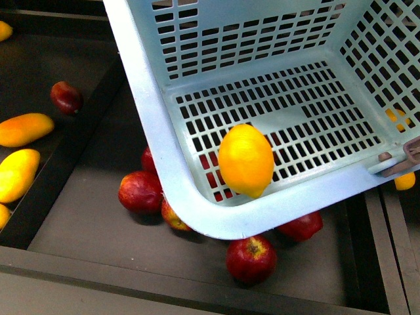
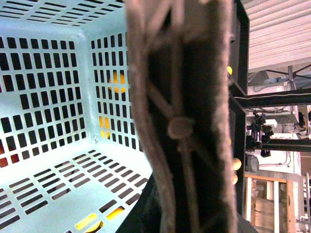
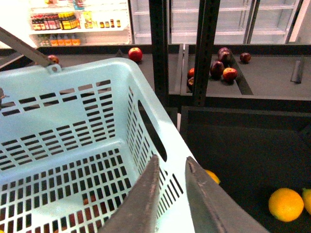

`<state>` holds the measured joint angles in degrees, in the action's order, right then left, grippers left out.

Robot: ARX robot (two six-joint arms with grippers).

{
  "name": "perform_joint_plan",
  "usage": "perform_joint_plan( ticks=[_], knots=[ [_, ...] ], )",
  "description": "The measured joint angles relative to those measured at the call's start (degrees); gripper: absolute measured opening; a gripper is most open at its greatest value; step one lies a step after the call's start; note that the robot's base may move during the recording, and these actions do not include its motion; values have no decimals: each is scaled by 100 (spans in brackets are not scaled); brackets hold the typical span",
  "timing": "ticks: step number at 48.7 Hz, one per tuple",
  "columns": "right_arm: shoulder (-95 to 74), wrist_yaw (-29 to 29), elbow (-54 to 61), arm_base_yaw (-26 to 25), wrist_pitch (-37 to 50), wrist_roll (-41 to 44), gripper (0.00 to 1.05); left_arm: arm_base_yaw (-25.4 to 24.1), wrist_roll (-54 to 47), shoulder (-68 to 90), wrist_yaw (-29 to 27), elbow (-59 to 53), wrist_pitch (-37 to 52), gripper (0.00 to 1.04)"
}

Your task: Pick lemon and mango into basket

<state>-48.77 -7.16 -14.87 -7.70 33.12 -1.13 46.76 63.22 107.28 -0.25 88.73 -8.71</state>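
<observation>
- Lemon (image 1: 246, 161) lies inside the basket (image 1: 151, 118), settled toward its near, low side because we hold the basket tilted above the red apples (image 1: 140, 191).
- Right gripper (image 3: 171, 162) has its fingers (image 3: 146, 194) drawn close over the basket's rim, seemingly pinching it to steady the load.
- Left gripper: a blurred handle (image 2: 180, 126) fills its view, so we cannot tell how its fingers stand.
- Mango (image 1: 23, 129) lies in the left bin (image 1: 39, 79), well apart from the basket; we judge it comes next.
</observation>
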Motion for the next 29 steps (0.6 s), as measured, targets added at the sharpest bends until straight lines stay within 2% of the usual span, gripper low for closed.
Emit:
perform_joint_plan(
  ticks=[6, 12, 16, 29],
  knots=[
    [297, 107, 271, 116, 2, 50, 2, 2, -7, 0, 37, 0, -2, 5],
    [664, 249, 568, 275, -68, 79, 2, 0, 11, 0, 42, 0, -2, 5],
    [905, 675, 721, 605, -162, 79, 2, 0, 4, 0, 31, 0, -2, 5],
    [1652, 715, 1069, 748, -557, 79, 2, 0, 7, 0, 28, 0, -2, 5]
  ],
)
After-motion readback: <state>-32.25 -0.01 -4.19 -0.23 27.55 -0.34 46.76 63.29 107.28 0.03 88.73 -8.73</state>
